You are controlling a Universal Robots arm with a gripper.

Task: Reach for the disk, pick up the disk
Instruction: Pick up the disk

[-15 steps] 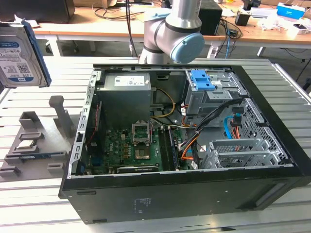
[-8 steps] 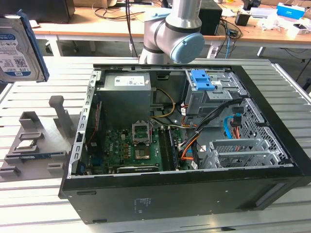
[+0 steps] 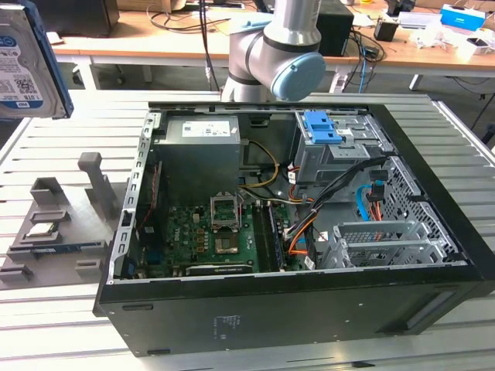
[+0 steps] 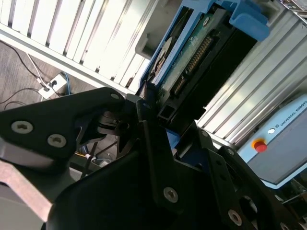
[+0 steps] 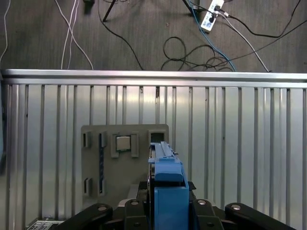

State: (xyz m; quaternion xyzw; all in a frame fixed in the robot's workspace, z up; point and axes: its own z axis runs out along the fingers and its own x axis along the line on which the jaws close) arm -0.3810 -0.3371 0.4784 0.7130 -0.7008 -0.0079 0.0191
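Note:
The disk (image 3: 19, 66), a silver-grey drive with a white-and-blue label and blue rails, hangs high at the exterior view's far left, well above the table. In the first wrist view its blue rail edge (image 5: 165, 187) stands upright between the black fingers (image 5: 132, 207) of my gripper (image 5: 167, 207), which is shut on it. In the second wrist view the disk's (image 4: 192, 52) green circuit-board side and connector row face the camera, clamped in the gripper (image 4: 168, 120). Below the disk lies the grey fixture plate.
The open computer case (image 3: 309, 201) stands mid-table with a blue bracket (image 3: 321, 127) on its drive cage. A grey fixture plate (image 5: 124, 163) carrying a small square chip (image 5: 123, 143) lies on the slatted aluminium table (image 5: 240, 143); its edge (image 5: 153, 74) borders a floor with cables.

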